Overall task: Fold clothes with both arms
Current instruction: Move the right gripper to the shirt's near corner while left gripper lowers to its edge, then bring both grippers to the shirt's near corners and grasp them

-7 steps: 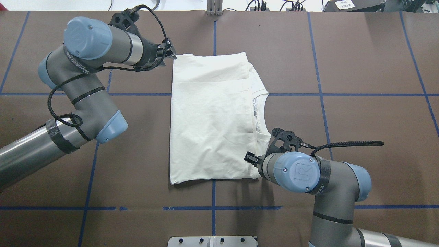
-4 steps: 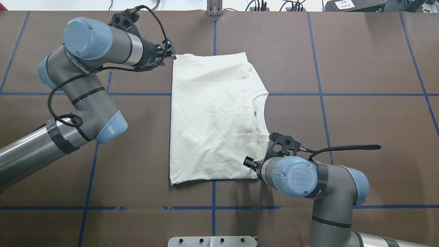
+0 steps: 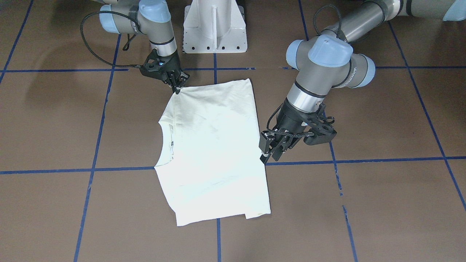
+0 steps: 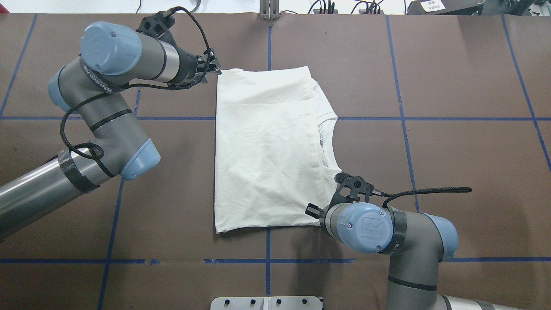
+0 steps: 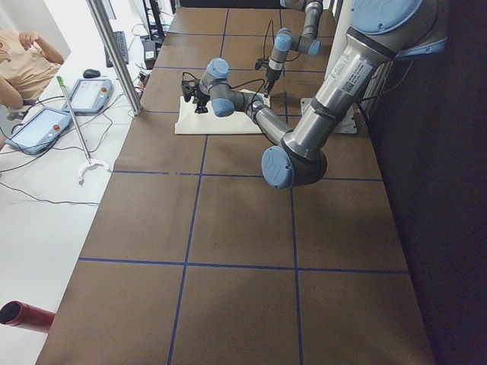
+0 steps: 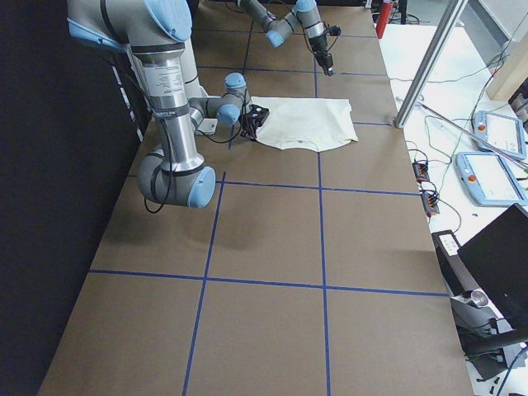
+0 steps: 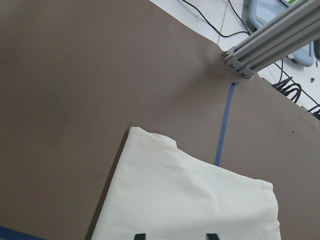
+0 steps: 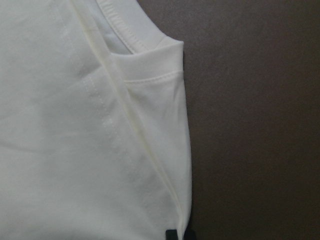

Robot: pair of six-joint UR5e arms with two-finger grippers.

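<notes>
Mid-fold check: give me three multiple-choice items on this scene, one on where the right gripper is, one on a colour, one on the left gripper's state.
1. Where is the right arm's black two-finger gripper?
A. At the corner of the folded cream-white T-shirt nearest the robot's base, on the collar side.
B. Over the shirt's middle.
C. Off by the table's far edge.

2. What colour are the tape lines on the brown table?
A. Red.
B. Blue.
C. Yellow.

3. The left arm's black gripper is:
A. Shut on a sleeve.
B. Open.
C. Lifting the shirt off the table.

Answers:
1 A: the front-facing view shows its tips at that corner.
2 B: the grid lines are blue in every view.
3 B: the left wrist view shows its fingertips well apart.
</notes>
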